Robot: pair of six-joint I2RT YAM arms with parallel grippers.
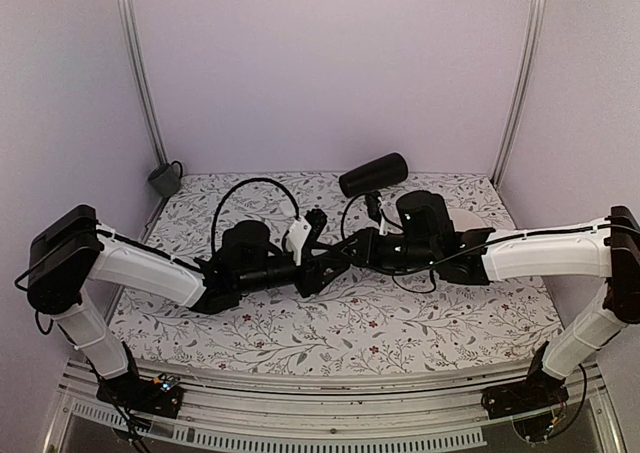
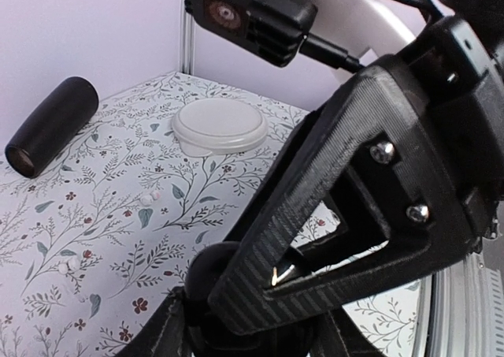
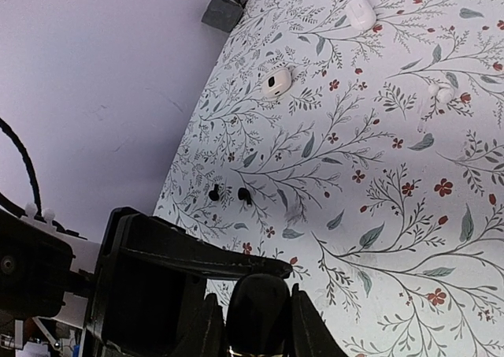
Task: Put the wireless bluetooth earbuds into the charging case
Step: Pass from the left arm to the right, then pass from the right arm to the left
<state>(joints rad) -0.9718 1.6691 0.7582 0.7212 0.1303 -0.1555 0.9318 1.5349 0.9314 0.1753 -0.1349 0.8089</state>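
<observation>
The earbuds are lying side by side on the floral cloth, the second just beside the first, close to the cloth's edge by the wall and clear of both arms. The right gripper is clamping a rounded glossy black thing; I cannot tell whether it is the charging case. The left gripper is meeting it mid-table, and I cannot tell how its fingers are standing. A black cylinder and a white round lid are resting farther back
</observation>
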